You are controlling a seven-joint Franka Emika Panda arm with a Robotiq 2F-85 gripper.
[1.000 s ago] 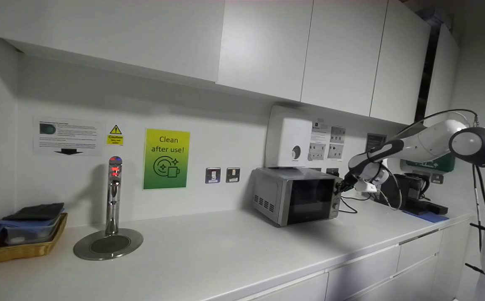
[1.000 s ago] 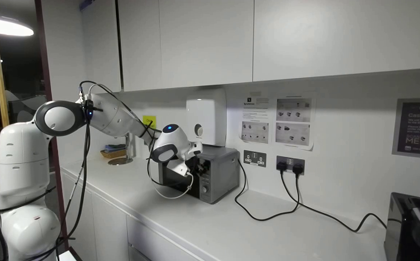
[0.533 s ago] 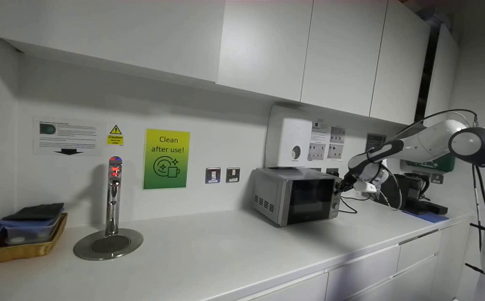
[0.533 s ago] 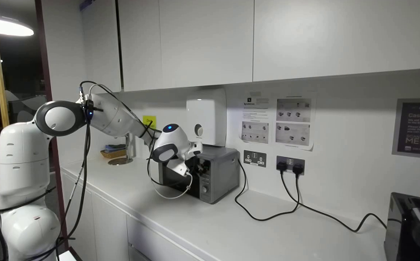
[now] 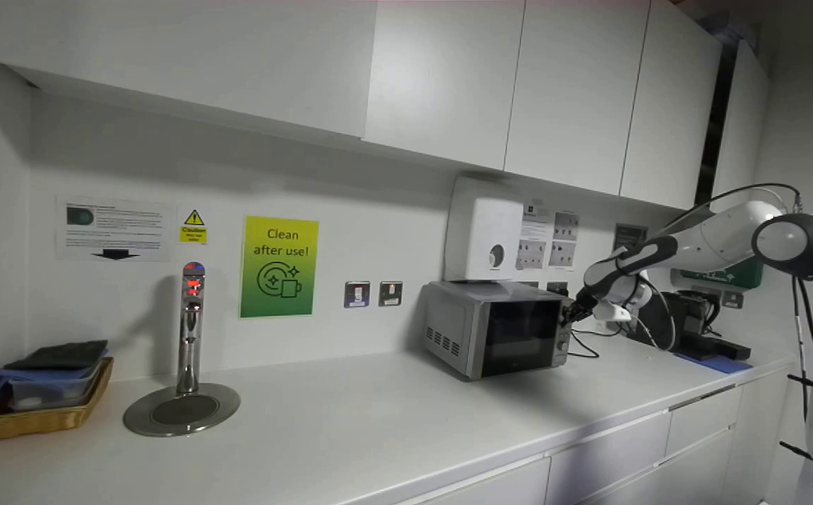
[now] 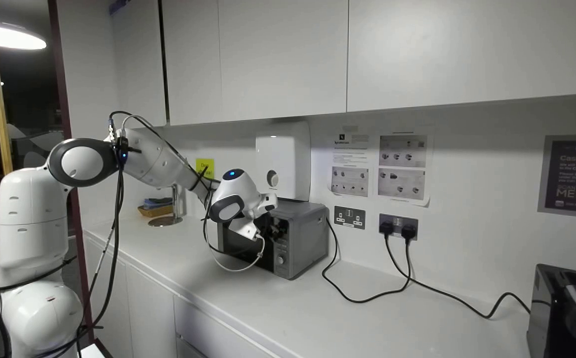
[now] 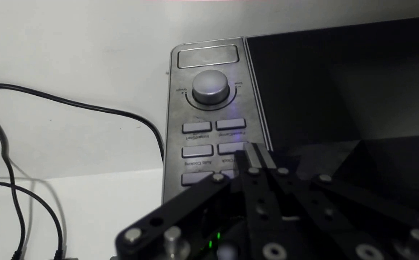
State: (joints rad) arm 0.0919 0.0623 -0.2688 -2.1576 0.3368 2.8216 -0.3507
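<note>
Your microwave [image 5: 504, 330] sits right of centre in an exterior view. Your end effector [image 7: 260, 155] is pinched fully together up close to the buttons [image 7: 197, 151], around mid-frame in the wrist view, can't tell if you're touching any. Knob [image 7: 210, 85] is upper middle, black cord [image 7: 75, 105] left, white bench [image 5: 343, 428] under the microwave.

Shared kitchenette: microwave [image 5: 497, 333], tap [image 5: 191, 337], wall cupboards [image 5: 441, 77] ("Clean after use!" sign [image 5: 279, 266]).

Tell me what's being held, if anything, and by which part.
Nothing is held: the hand is shut and empty, close to the microwave control panel.
</note>
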